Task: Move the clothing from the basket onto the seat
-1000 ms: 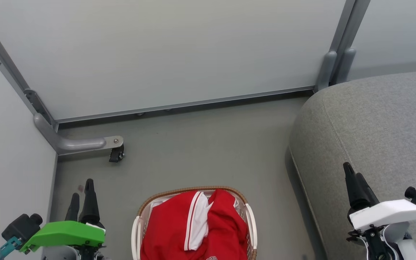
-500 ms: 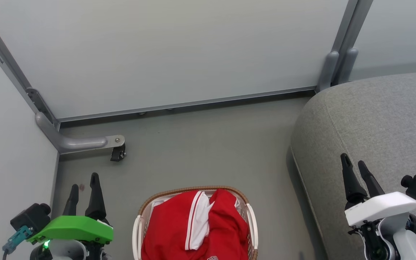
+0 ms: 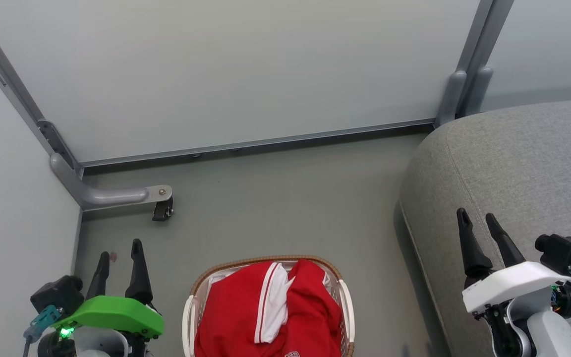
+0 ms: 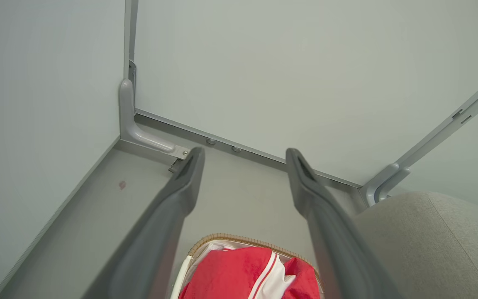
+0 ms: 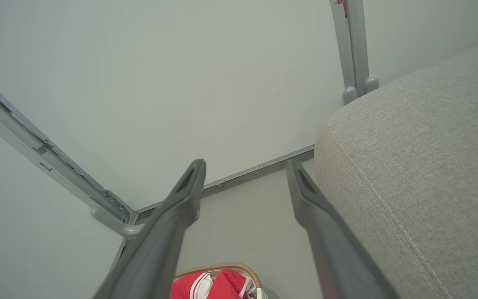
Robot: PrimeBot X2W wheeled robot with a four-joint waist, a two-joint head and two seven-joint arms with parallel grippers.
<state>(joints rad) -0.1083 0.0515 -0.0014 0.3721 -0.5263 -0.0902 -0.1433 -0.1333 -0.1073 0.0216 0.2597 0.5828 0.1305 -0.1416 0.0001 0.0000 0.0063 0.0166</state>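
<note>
The clothing point(image 3: 231, 312), a red heap with a white-striped panel on top, lies in the basket point(image 3: 265, 259) on the floor point(image 3: 275, 198), between the two arms. The left gripper point(image 3: 120, 249) hangs just left of the basket, jaws spread and empty, clear of the cloth. The right gripper point(image 3: 475, 214), likewise spread and empty, hovers over the edge of the seat point(image 3: 528, 158), to the basket's right.

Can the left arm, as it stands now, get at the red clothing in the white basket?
Probably yes. The left gripper, jaws open, hangs beside the oval white perforated plastic basket with a brown woven rim; the red sports garments lie heaped on top, uncovered.
</note>
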